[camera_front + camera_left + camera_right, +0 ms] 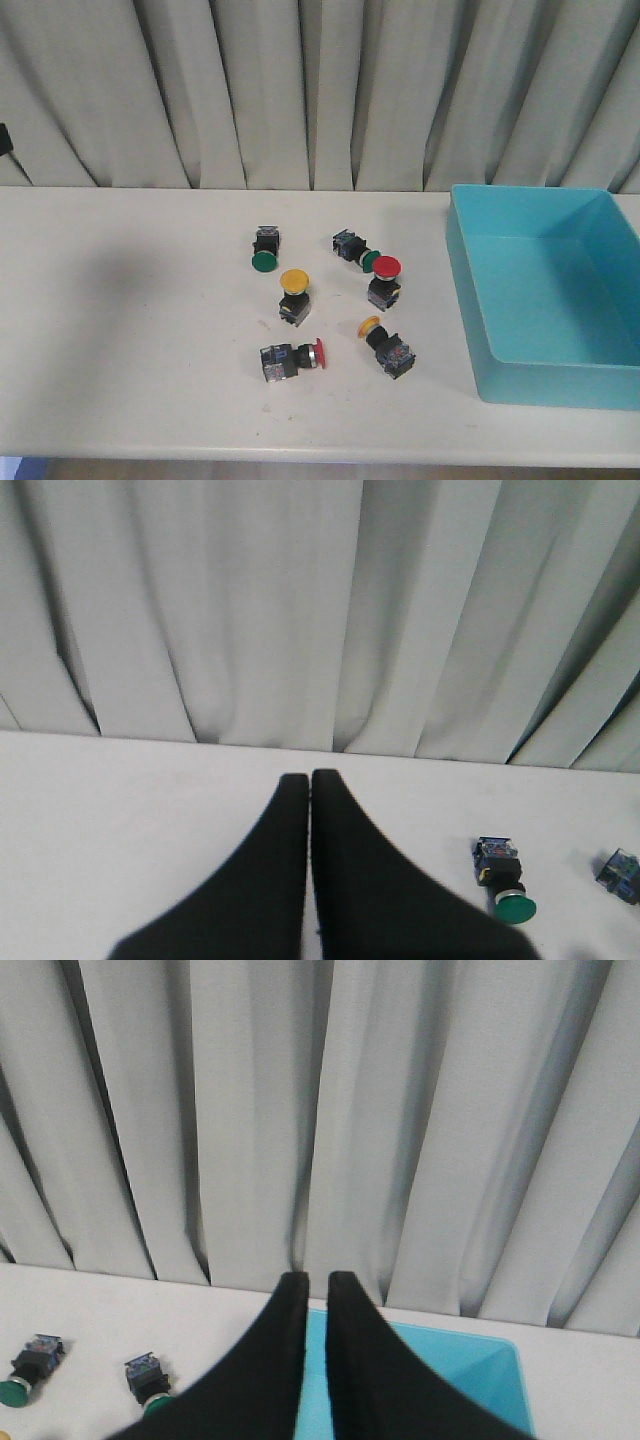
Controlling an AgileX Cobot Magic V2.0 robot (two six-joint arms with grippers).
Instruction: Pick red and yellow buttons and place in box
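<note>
Six buttons lie loose on the white desk (120, 330), left of the blue box (545, 290), which stands at the desk's right side. Two are yellow (294, 282) (370, 325), two red (386, 267) (318, 353), two green (263, 261) (367, 262); none is in the box. The left gripper (309, 777) has its fingers together, holding nothing. The right gripper (310, 1278) has its fingers nearly together with a narrow gap, also holding nothing, held high and short of the box.
</note>
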